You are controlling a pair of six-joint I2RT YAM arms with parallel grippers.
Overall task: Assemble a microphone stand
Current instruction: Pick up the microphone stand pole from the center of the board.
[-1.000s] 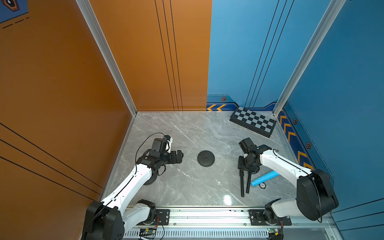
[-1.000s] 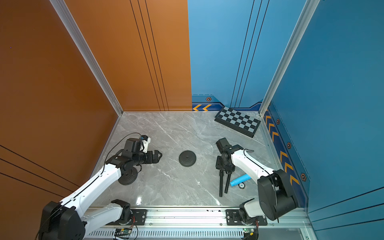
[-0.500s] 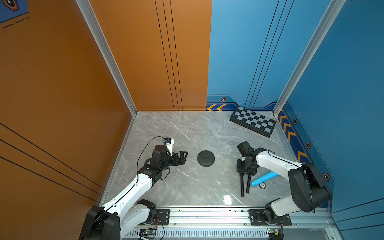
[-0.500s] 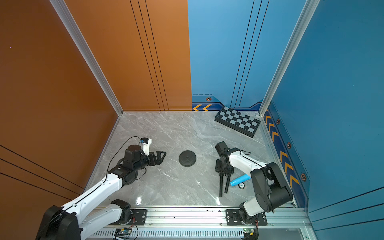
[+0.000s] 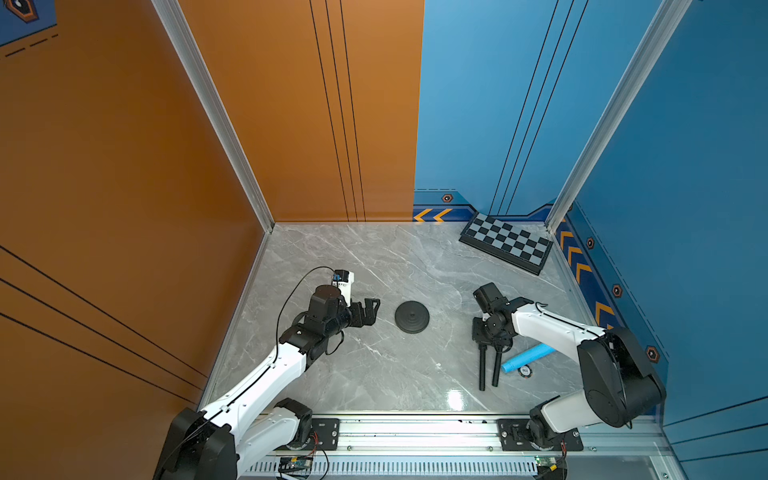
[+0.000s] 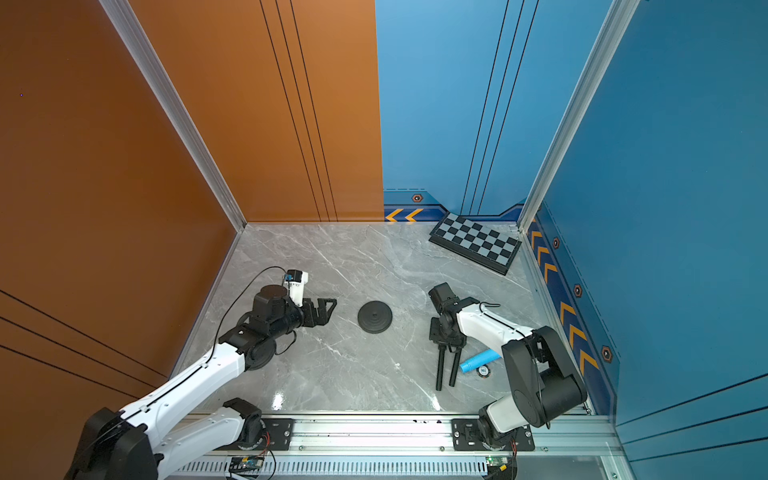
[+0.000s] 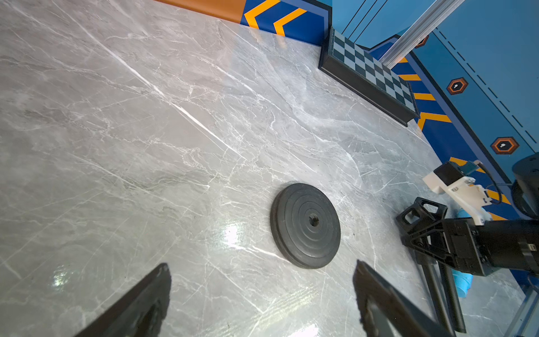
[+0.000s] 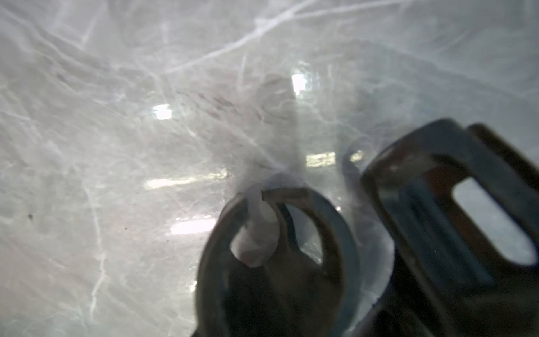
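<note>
The black round base [image 5: 412, 316] [image 6: 375, 316] lies flat at mid-table, its centre hole showing in the left wrist view [image 7: 306, 224]. My left gripper [image 5: 374, 311] [image 7: 261, 277] hovers open just left of it, holding nothing. Two black rods [image 5: 482, 370] [image 6: 439, 370] lie side by side on the right. My right gripper [image 5: 490, 340] [image 6: 446, 341] is down over their far ends with its jaws drawn close on them. The blurred right wrist view shows a dark C-shaped clip [image 8: 338, 233] right at the jaws. Which rod is gripped is unclear.
A light blue tube [image 5: 528, 357] and a small round disc [image 5: 525, 371] lie just right of the rods. A checkerboard [image 5: 507, 243] lies flat at the back right corner. Walls close in the left, back and right; a rail [image 5: 415, 432] runs along the front.
My left gripper has swung right and come closer to the base, still open. My right gripper has narrowed its jaws over the rods' far ends.
</note>
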